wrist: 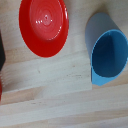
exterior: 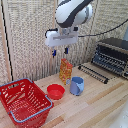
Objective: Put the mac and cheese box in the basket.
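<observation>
The mac and cheese carton [exterior: 65,70] stands upright at the back of the wooden table, behind the blue cup [exterior: 76,85] and the small red bowl [exterior: 56,91]. My gripper [exterior: 60,51] hangs in the air just above the carton, fingers apart and holding nothing. The red wire basket [exterior: 15,95] with its blue-grey rim sits on the table at the exterior view's left, apart from the carton. The wrist view shows the red bowl [wrist: 44,26] and the blue cup [wrist: 106,52] from above, and one black fingertip at the left edge; the carton does not show there.
A black toaster oven [exterior: 113,56] with a pulled-out rack [exterior: 93,73] stands at the exterior view's right. A wicker screen forms the back wall.
</observation>
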